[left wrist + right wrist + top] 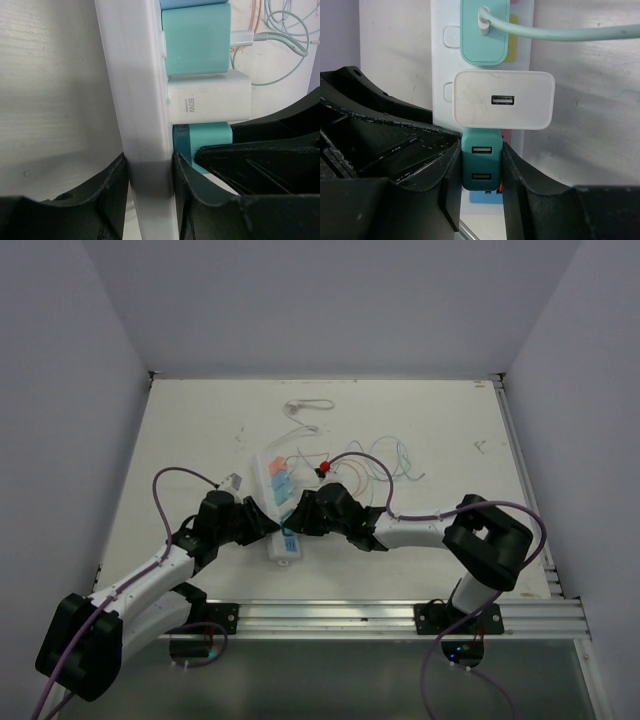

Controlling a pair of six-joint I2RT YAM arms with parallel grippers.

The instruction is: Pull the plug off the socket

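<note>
the right gripper (480, 156) is closed part-way onto the plug (481, 172), a dark teal two-port charger, with a finger pressed against each flank. the left gripper (149, 175) is clamped across the near end of the socket (135, 90), one finger on the outlet face and one on the back of the white strip, holding it. the socket lies about mid-table, a little left of centre, running from the near edge toward the far edge. just beyond the gripped plug sits a white charger (502, 100), then a light teal charger (484, 35) with a pale green cable (570, 34) trailing toward the right edge. as i judge it, the grasp is made and the pull itself is the step in hand. the next move calls for drawing the right gripper straight off the outlet face, without rocking into the white charger, while the left braces the strip.
</note>
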